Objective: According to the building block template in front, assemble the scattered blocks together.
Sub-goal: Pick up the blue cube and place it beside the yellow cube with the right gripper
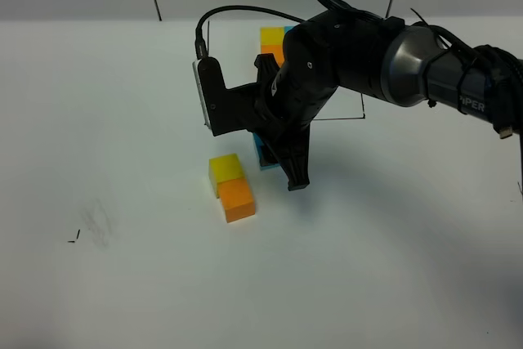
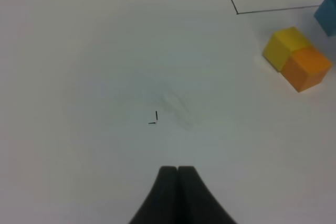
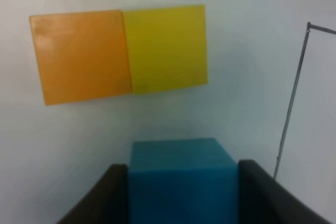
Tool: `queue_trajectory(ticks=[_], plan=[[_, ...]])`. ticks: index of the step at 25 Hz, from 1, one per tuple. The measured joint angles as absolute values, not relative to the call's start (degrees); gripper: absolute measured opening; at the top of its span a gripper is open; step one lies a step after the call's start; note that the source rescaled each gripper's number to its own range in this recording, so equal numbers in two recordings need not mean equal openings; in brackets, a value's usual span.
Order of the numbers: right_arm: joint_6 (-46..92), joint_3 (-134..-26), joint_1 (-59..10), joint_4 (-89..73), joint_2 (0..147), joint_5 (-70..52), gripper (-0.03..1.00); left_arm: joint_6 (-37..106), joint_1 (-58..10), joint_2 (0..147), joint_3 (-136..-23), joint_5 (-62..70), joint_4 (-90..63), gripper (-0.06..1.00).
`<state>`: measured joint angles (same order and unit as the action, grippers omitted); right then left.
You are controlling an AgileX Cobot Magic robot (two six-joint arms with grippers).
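Holding the blue cube (image 3: 181, 179) between my right gripper (image 1: 282, 171) jaws, I am on the last piece of the copy. The yellow cube (image 1: 225, 168) and orange cube (image 1: 237, 199) already sit touching, side by side on the table (image 1: 122, 120), just beside my held block. The template (image 1: 272, 37) lies further back inside its drawn frame, mostly hidden behind my arm. My left gripper (image 2: 177, 170) is closed on nothing, parked well away. Next, I judge, I must check against the template which face the blue belongs to, then bring it flush there to form the L, squared up, without nudging the pair apart, then let go.
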<state>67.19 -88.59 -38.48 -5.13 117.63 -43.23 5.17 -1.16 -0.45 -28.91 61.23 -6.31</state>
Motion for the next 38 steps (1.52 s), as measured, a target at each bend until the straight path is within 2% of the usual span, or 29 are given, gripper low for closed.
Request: queue_trajectory(ticks=[38], plan=[[72.2, -90.2, -39.1, -8.9, 121.7, -41.0, 0.52, 5.2, -1.2, -0.4, -28.9, 61.2, -6.3, 0.00]])
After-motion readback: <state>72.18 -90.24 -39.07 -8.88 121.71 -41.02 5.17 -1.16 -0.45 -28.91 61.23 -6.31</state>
